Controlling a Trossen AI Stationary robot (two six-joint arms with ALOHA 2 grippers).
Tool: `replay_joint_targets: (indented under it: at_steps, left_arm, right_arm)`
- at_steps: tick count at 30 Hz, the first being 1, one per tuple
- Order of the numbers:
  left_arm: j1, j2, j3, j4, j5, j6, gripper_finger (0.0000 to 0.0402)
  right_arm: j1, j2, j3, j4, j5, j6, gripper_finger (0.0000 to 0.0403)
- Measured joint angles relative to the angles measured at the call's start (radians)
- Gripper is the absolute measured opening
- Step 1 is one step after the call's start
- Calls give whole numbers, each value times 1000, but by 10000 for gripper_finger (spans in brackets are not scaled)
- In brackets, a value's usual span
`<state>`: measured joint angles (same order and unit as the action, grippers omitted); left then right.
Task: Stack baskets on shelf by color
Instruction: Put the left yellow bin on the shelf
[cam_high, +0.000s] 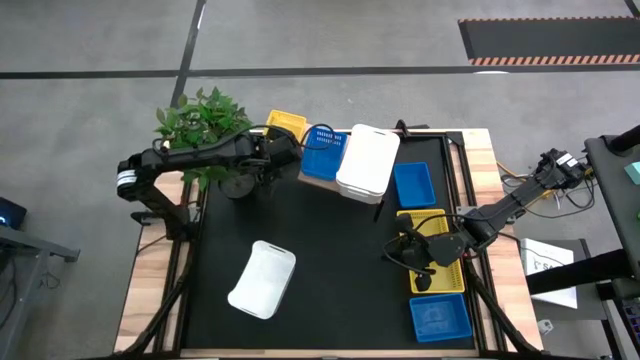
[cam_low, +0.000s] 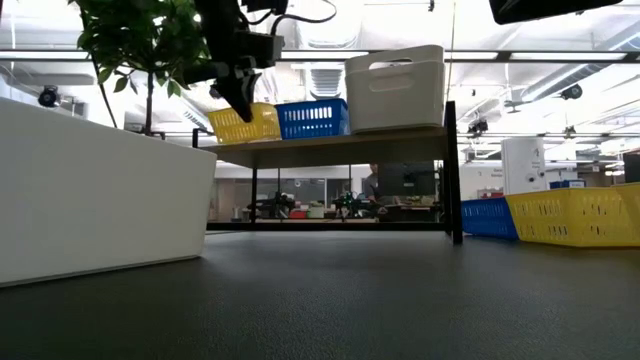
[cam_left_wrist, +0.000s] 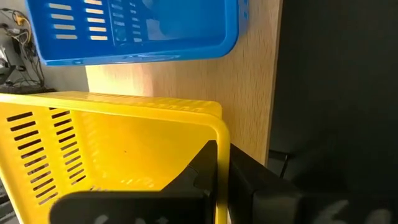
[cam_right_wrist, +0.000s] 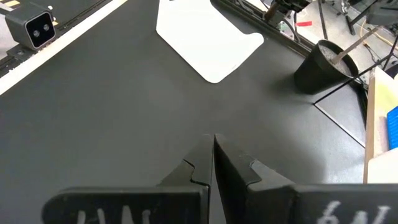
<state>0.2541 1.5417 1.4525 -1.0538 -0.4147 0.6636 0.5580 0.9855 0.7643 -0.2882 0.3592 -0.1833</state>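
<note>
The shelf (cam_high: 322, 180) stands at the table's far edge. On its wood board (cam_left_wrist: 205, 81) sit a yellow basket (cam_high: 287, 124), a blue basket (cam_high: 320, 152) and a white basket (cam_high: 368, 160), side by side. My left gripper (cam_left_wrist: 222, 149) is at the yellow basket's (cam_left_wrist: 112, 143) near wall, shut on it; the low view shows the gripper (cam_low: 243, 100) coming down on it. My right gripper (cam_right_wrist: 213, 140) is shut and empty over the black table, beside another yellow basket (cam_high: 437, 250). My left gripper holds the yellow basket by the rim of its side wall near a rounded corner (cam_left_wrist: 219, 134). One finger (cam_left_wrist: 196, 171) is inside the basket and the other finger (cam_left_wrist: 252, 180) outside. The fingers slant down from above. The basket's base (cam_low: 245, 137) is at the shelf board.
A white basket (cam_high: 262, 278) stands upright on the near left of the table. Two blue baskets (cam_high: 413, 185) (cam_high: 440, 318) sit along the right side. A potted plant (cam_high: 205, 125) stands left of the shelf, under my left arm. The table's middle is bare black surface (cam_high: 330, 260).
</note>
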Motion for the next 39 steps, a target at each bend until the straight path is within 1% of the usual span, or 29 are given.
replay_joint_targets:
  at_steps: [35, 39]
  left_arm:
    - [2, 0, 0, 7, -1, -6, 0]
    - [2, 0, -1, 7, 13, -7, 0]
  right_arm:
    - [0, 0, 0, -5, 0, 0, 9]
    - [0, 0, 0, -5, 0, 0, 9]
